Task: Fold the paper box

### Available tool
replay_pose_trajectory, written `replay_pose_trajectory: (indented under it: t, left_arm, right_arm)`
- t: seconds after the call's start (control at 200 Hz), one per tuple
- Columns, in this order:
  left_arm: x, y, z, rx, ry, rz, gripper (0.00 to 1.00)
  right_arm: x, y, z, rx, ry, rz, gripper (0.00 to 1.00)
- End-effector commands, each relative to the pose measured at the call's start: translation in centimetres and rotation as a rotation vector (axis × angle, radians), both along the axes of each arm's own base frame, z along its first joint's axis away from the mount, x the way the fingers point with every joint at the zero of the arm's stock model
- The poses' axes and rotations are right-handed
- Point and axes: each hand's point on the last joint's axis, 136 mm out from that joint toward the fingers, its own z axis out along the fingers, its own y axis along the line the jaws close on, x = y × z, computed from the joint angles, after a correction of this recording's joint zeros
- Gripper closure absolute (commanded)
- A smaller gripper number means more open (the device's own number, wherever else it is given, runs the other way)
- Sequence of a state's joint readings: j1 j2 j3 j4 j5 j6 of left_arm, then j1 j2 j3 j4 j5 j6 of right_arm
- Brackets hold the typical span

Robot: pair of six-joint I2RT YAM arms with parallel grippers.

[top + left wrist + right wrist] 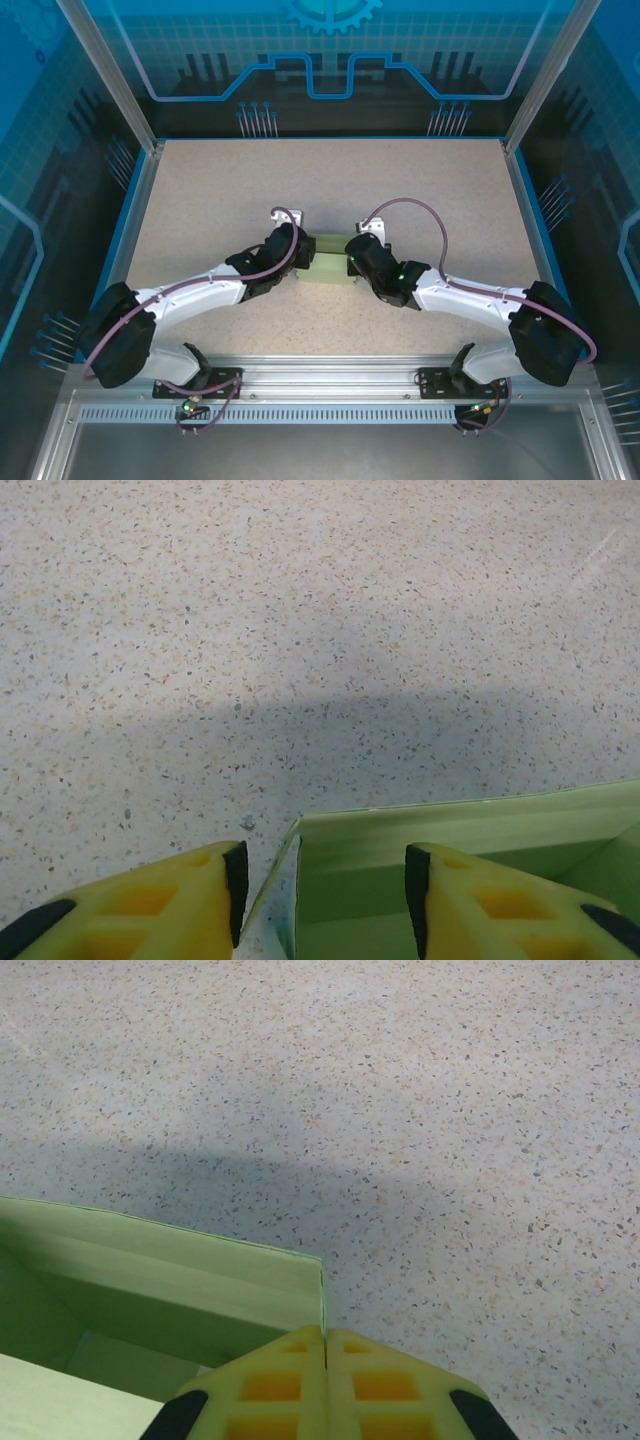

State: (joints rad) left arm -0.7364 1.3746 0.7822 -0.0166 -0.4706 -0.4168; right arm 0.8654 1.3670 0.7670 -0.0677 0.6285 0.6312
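Most of the folding looks done. The pale mint-green paper box [326, 270] of thin card sits at the centre of the top view on the speckled beige tabletop [330, 180], between the two arms, and it already has the shape of a shallow tray.

In the left wrist view, a long wall and an end wall stand up around a floor in the lower right of the frame [480, 830]. The left gripper [325, 880] is parted to a middling width at the bottom edge, straddling the box's end wall. One yellow finger [190, 905] is outside the box and the other is inside, and neither pad visibly presses the card.

In the right wrist view, the box fills the lower left [170, 1285]. The right gripper [325, 1360] has its jaws closed tight, bottom centre, and the box's corner edge runs straight down into the seam between them, so it appears to be pinching that wall.

What is left is probably securing the end walls. A paler green strip in the bottom left corner of the right wrist view may be a flap not yet tucked, though I cannot tell for sure.
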Motion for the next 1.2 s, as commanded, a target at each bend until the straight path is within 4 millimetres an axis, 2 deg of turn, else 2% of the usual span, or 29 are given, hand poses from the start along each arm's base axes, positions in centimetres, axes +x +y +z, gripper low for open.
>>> replay_pose_trajectory:
  t: [0.0, 0.34, 0.57, 0.715, 0.855, 0.98, 1.191]
  left_arm:
    - [-0.3, -0.1, 1.3, -0.002, -0.016, -0.016, 0.48]
    - [-1.2, 1.8, 2.0, 0.032, -0.003, -0.029, 0.30]
    - [-3.4, 3.1, 1.5, 0.035, 0.056, -0.054, 0.25]
    - [-5.8, 2.4, 0.7, -0.010, 0.131, -0.148, 0.25]
    - [-7.7, 1.3, -1.1, -0.061, 0.211, -0.230, 0.27]
    - [-7.8, 0.7, -2.4, -0.072, 0.227, -0.253, 0.27]
    - [-7.0, -0.1, -3.2, -0.064, 0.219, -0.273, 0.27]
  right_arm:
    - [-0.1, 0.4, 0.9, 0.006, -0.036, 0.011, 1.00]
    - [0.2, 0.1, 0.5, -0.003, -0.018, 0.013, 1.00]
    - [0.3, 0.1, 0.4, -0.004, -0.008, 0.018, 1.00]
    - [0.4, 0.1, 0.3, -0.004, -0.004, 0.020, 1.00]
    - [0.5, 0.1, 0.3, -0.005, -0.004, 0.021, 1.00]
    - [0.5, 0.1, 0.4, -0.004, -0.004, 0.025, 1.00]
    - [0.6, 0.2, 0.6, -0.009, -0.005, 0.030, 1.00]
